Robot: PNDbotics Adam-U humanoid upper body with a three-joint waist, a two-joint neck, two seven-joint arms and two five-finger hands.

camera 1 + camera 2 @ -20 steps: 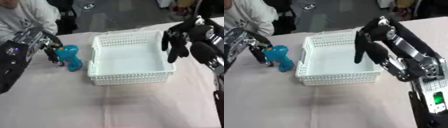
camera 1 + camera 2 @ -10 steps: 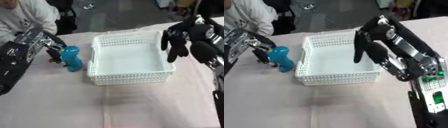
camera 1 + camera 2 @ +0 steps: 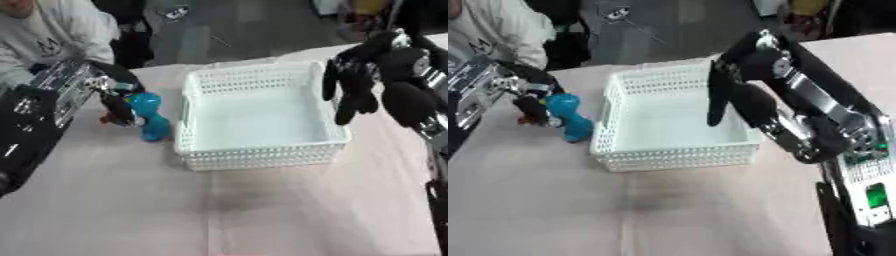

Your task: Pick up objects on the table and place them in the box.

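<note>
A blue toy [image 3: 151, 118] stands upright on the pink table, just left of the white perforated box [image 3: 259, 154]. My left hand [image 3: 114, 98] comes in from the left with its fingers curled round the toy's top. A small orange thing [image 3: 529, 119] shows under that hand; I cannot make out what it is. My right hand [image 3: 352, 95] hangs over the box's right rim, fingers bent and tips hanging down, holding nothing. Nothing lies inside the box.
The pink cloth [image 3: 219, 210] covers the table in front of the box, with a seam down its middle. My right forearm [image 3: 824, 130] crosses the right side. A person in a grey top [image 3: 52, 30] sits at the far left edge. Dark floor lies beyond the table.
My left hand has closed in on the blue toy, and the toy has shifted slightly right toward the box. My right hand has stayed over the box's right rim.
</note>
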